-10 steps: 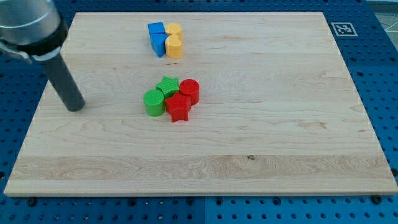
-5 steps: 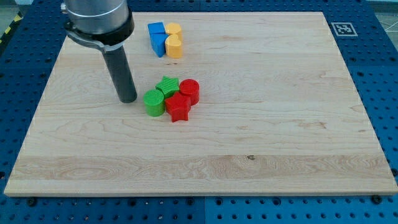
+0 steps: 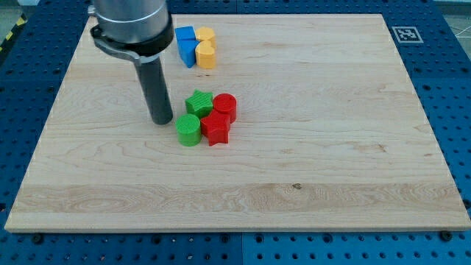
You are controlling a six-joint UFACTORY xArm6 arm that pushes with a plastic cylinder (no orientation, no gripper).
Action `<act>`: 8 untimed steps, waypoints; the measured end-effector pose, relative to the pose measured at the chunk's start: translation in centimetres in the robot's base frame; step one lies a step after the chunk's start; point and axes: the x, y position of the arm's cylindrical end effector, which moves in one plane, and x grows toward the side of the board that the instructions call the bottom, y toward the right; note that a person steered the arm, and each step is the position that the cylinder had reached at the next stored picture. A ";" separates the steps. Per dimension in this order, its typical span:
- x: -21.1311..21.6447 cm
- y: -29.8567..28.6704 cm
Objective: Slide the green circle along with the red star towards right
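Observation:
The green circle (image 3: 188,129) lies near the board's middle, touching the red star (image 3: 216,128) on its right. A green star (image 3: 199,102) and a red circle (image 3: 225,107) sit just above them in the same cluster. My tip (image 3: 162,119) is on the board just left of and slightly above the green circle, close to it or touching it.
A group of blue blocks (image 3: 186,44) and yellow blocks (image 3: 206,47) sits near the view's top, right of the arm's body. A black-and-white marker (image 3: 405,34) is at the wooden board's (image 3: 331,162) top right corner.
My tip has moved right from the board's left side up to the cluster. The green circle has shifted slightly right and down, and the red star a little right.

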 end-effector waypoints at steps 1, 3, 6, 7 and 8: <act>1.9 0.3; 3.7 4.3; 2.7 8.6; 2.1 10.4; 1.9 12.7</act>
